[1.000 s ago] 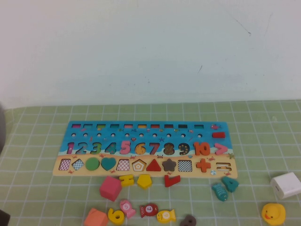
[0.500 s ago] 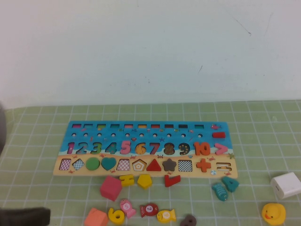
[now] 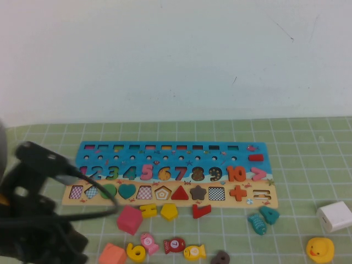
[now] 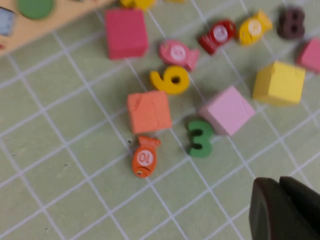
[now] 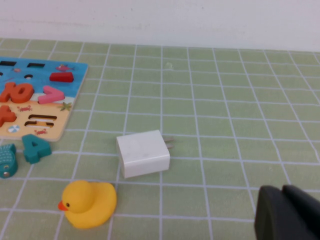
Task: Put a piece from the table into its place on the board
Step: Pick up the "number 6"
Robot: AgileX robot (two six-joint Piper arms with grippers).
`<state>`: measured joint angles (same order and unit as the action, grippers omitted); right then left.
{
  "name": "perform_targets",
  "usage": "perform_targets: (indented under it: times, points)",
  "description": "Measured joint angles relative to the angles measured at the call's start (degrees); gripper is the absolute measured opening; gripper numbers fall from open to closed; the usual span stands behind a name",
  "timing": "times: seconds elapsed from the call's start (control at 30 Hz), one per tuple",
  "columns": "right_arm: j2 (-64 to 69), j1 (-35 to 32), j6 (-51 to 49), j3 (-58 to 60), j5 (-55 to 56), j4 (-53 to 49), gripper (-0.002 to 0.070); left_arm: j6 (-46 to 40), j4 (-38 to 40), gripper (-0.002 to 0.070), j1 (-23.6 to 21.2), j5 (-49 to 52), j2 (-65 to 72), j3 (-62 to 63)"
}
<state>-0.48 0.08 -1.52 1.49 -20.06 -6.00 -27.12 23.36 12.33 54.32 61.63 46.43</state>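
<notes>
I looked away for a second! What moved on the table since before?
The left arm swung in from the near left corner, covering the board's left end. It holds nothing. The pieces, the white charger and the duck stayed put. The right gripper is out of the high view.

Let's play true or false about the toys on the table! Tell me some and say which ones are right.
1. The duck is yellow. True.
2. The white charger sits on the board. False: it lies on the mat beside the duck.
3. The green 3 lies next to a pink cube. True.
4. The orange fish shows a 7. False: it shows 10.
5. The left claw holds a piece. False: nothing is in it; neither is the right claw holding anything.
</notes>
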Motion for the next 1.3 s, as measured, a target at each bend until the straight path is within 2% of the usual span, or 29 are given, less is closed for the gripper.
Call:
perform_targets:
  times: [0.13,0.3,0.57,0.93,1.0,1.1,1.23,1.3]
  points:
    - [0.0,0.0,0.0,0.0,0.0,0.0,0.0001,10.6,-8.9,-0.0001,10.7,-4.2,5.7,0.0]
    - [0.0,0.0,0.0,0.0,0.0,0.0,0.0001,24.6,-18.3,-0.0001,18.0,-9.1,12.9,0.0]
    - [0.0,0.0,0.0,0.0,0.0,0.0,0.0001,37.1,-20.1,-0.0001,19.5,-16.6,24.2,0.1]
    - [0.0,0.0,0.0,0.0,0.0,0.0,0.0001,41.2,-16.5,0.0003,19.5,-22.7,33.2,0.5]
    - [0.0,0.0,0.0,0.0,0.0,0.0,0.0001,41.4,-15.1,0.0031,19.5,-23.7,34.3,0.5]
    - [0.0,0.0,0.0,0.0,0.0,0.0,0.0001,43.0,-12.3,0.0125,19.5,-24.8,35.8,0.5]
    - [0.0,0.0,0.0,0.0,0.0,0.0,0.0001,48.6,-11.5,0.0312,19.5,-26.2,37.1,0.6]
    - [0.0,0.0,0.0,0.0,0.0,0.0,0.0001,51.8,-11.5,0.0380,19.5,-27.8,37.3,0.7]
